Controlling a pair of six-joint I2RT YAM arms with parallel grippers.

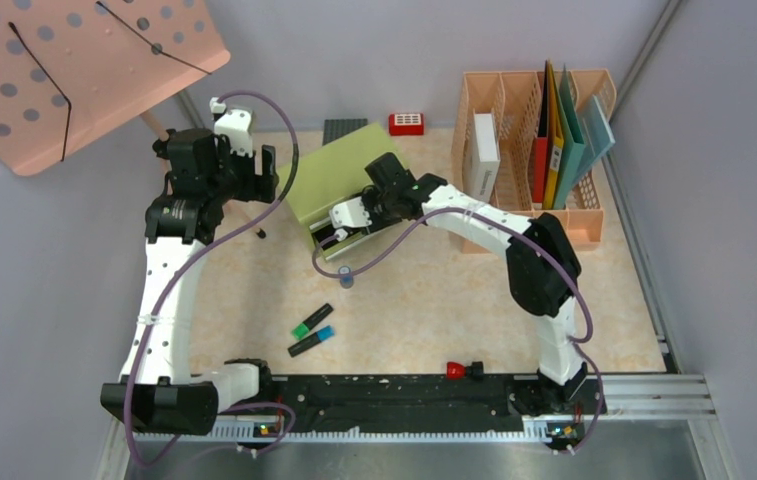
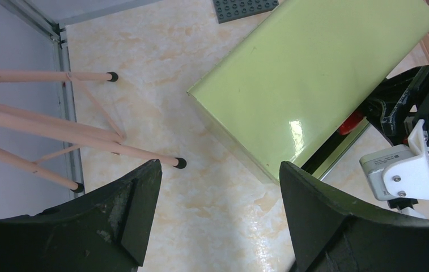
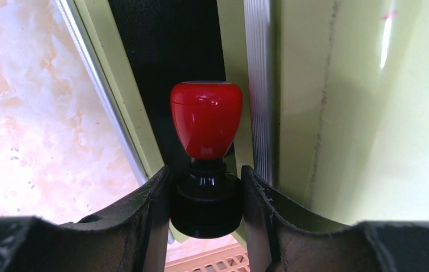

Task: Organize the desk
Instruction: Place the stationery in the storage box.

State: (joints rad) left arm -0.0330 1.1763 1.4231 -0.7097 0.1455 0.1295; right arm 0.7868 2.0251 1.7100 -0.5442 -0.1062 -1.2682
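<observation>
Two markers, green (image 1: 311, 325) and blue (image 1: 311, 342), lie side by side mid-desk, and there are two stamps: a red-knobbed stamp (image 3: 206, 119) clamped by its black base in the right gripper (image 3: 206, 187), and a second stamp (image 1: 464, 371) lying at the front rail. The right arm reaches left, holding its stamp over the dark opening of the green cabinet (image 1: 349, 175). The left arm is stretched far forward, its left gripper (image 2: 219, 167) spread wide and empty beside the cabinet's corner. The desk (image 1: 424, 300), beige and marbled, fills the floor between grey walls.
</observation>
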